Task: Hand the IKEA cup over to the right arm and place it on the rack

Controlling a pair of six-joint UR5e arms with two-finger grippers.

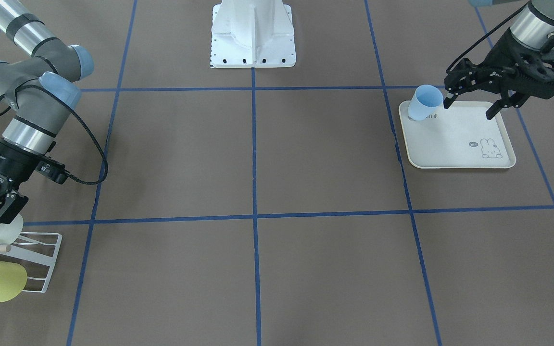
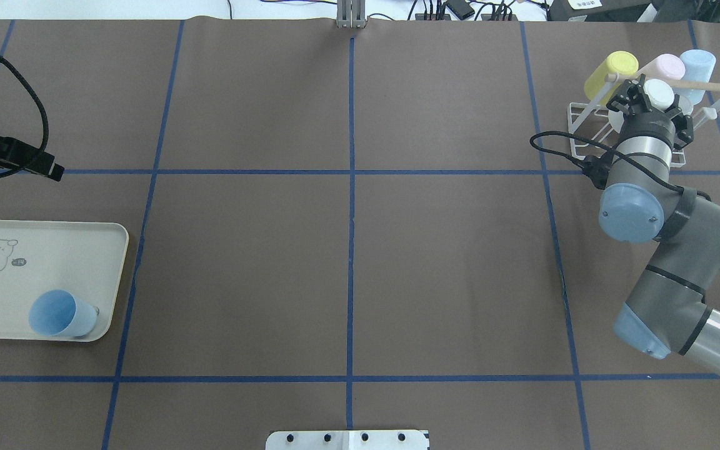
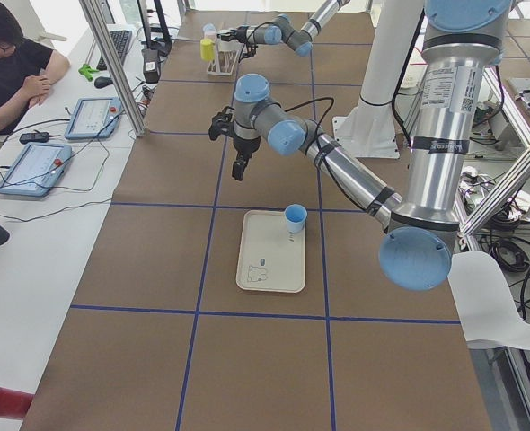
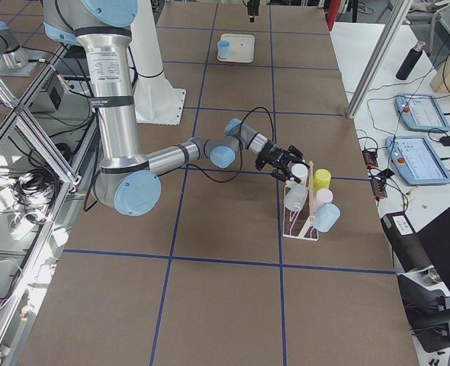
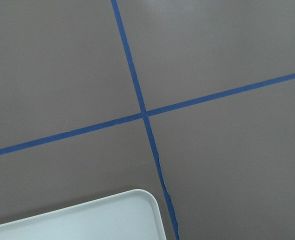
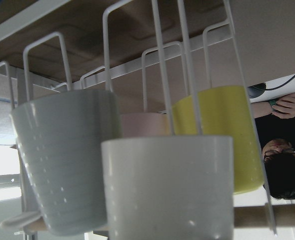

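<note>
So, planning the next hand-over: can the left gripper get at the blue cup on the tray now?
Probably yes: the left gripper hangs open well above the blue cup and off to one side, and nothing else stands on the tray between them.

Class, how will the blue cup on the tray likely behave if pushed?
The blue cup looks plastic, so probably light and rigid. Narrower at the base than the mouth, it may tip if pushed high. Its smooth wall could slip when gripped.
</note>
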